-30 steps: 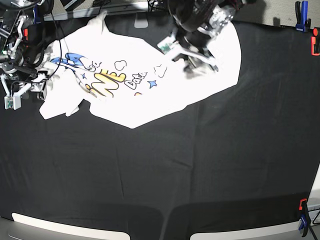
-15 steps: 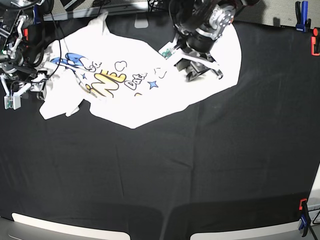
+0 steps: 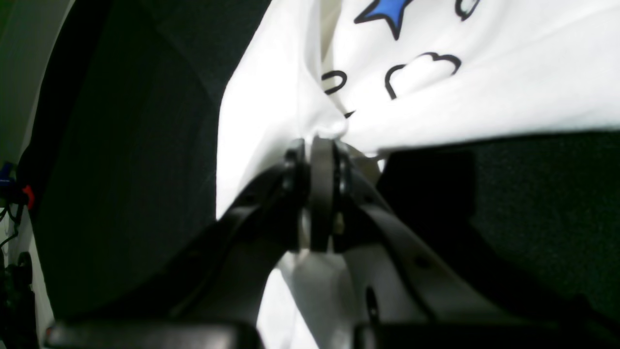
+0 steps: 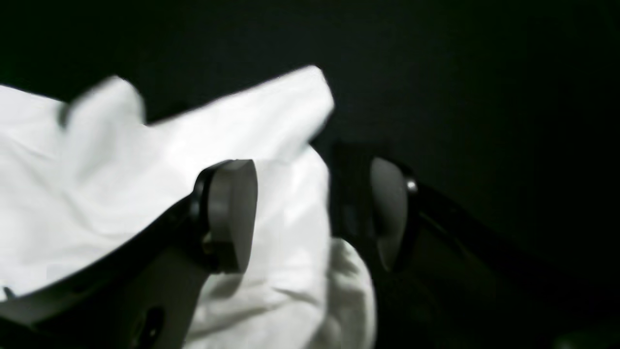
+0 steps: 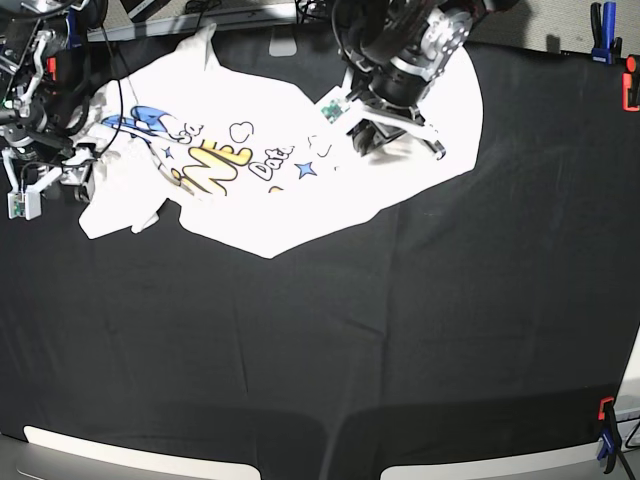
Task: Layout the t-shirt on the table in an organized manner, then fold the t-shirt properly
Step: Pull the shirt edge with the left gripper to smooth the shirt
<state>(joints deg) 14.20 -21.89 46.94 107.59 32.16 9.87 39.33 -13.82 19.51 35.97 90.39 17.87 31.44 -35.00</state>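
The white t-shirt (image 5: 250, 190) lies crumpled across the far part of the black table (image 5: 400, 330), its print of letters, clouds and stars facing up. My left gripper (image 5: 362, 140) is above the shirt's right half. In the left wrist view the left gripper (image 3: 322, 145) is shut on a pinched fold of the t-shirt (image 3: 484, 97) beside a cloud outline. My right gripper (image 5: 88, 172) is at the shirt's left end. In the right wrist view the right gripper (image 4: 310, 213) is open, and bunched white t-shirt (image 4: 97, 194) lies between and under its fingers.
Blue and red clips (image 5: 603, 40) (image 5: 631, 85) hold the cloth at the far right edge, and another clip (image 5: 606, 440) sits at the near right corner. A red clip (image 5: 50, 65) and cables are at the far left. Pale table edging (image 5: 100, 445) shows along the front.
My left gripper has closed on a fold of the shirt and shifted slightly left and toward the far edge. The right arm and the rest of the shirt have not moved.
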